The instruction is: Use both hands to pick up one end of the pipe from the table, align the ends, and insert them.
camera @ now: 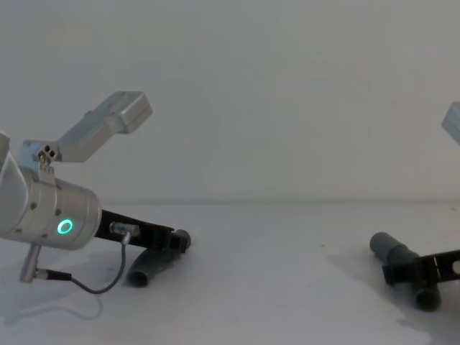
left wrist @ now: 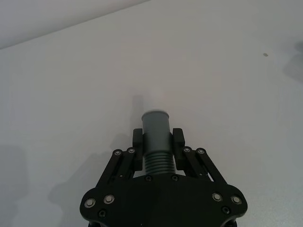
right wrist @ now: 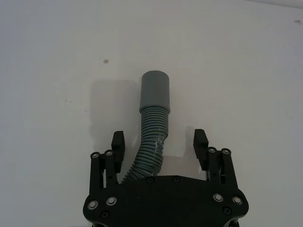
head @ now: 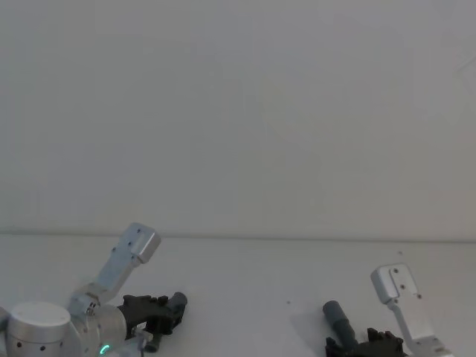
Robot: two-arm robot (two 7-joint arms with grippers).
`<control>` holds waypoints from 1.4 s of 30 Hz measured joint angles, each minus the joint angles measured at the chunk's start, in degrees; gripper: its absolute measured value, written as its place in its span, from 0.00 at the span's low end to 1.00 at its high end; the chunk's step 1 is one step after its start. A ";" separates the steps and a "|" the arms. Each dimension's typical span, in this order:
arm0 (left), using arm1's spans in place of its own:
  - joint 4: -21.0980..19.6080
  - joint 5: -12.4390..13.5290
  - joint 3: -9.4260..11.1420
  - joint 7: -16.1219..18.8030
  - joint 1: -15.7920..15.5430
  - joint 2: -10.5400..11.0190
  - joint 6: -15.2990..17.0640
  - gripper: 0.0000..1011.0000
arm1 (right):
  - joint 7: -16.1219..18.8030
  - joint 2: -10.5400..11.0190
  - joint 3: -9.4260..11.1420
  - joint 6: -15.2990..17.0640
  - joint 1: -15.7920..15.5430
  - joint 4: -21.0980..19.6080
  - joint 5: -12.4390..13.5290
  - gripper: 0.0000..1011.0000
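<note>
Head view: the left gripper (head: 165, 312) is seen low at the table's (head: 253, 290) near edge, left side, with the left pipe piece (head: 178, 301) poking out of it toward the table's middle. At the near edge on the right, the right gripper (head: 362, 344) is cut off by the frame, and the right pipe piece (head: 338, 317) runs from it, slanted toward the far-left. The two free cuffs are well apart, roughly facing across the table's middle.

Left wrist view: the fingers (left wrist: 138, 142) are clamped on the left pipe piece where cuff meets ribs. The long axis runs straight out ahead of the claw. The rest of the hose is hidden under the palm.

Right wrist view: the fingers (right wrist: 118, 144) are spread wide, with the ribbed body lying between them, untouched, closer to one pad. The smooth grey cuff points away from the claw, the ribs bending back beneath it. A closing grasp looks to be what is called for here.

Chest view: the left piece is seen tilted, its rear end low by the table; contact cannot be judged. The right piece's cuff points toward the middle. No white tip can be made out anywhere, so which end is plug and which socket cannot be told.
</note>
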 joint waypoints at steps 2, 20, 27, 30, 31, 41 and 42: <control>0.00 0.00 0.00 0.00 0.00 0.00 0.00 0.33 | -0.02 -0.04 0.01 0.05 0.02 0.04 -0.03 0.83; 0.00 0.00 0.00 0.00 0.00 0.00 0.00 0.33 | -0.36 -0.27 0.14 0.46 0.17 0.35 -0.34 0.28; 0.00 0.00 0.00 0.00 0.00 0.00 0.00 0.33 | -0.38 -0.31 0.13 0.52 0.19 0.38 -0.37 0.22; 0.00 0.00 0.00 0.00 0.00 0.00 0.00 0.33 | -0.38 -0.32 0.12 0.53 0.20 0.39 -0.37 0.22; 0.00 0.00 0.00 0.00 0.00 0.00 0.00 0.33 | -0.38 -0.32 0.12 0.53 0.20 0.39 -0.37 0.22; 0.00 0.03 0.07 -0.15 -0.03 0.01 0.00 0.33 | -0.37 -0.33 0.09 0.56 0.15 0.39 -0.39 0.21; 0.00 0.06 0.12 -0.26 -0.05 0.03 0.00 0.33 | -0.34 -0.29 0.08 0.53 0.12 0.36 -0.40 0.21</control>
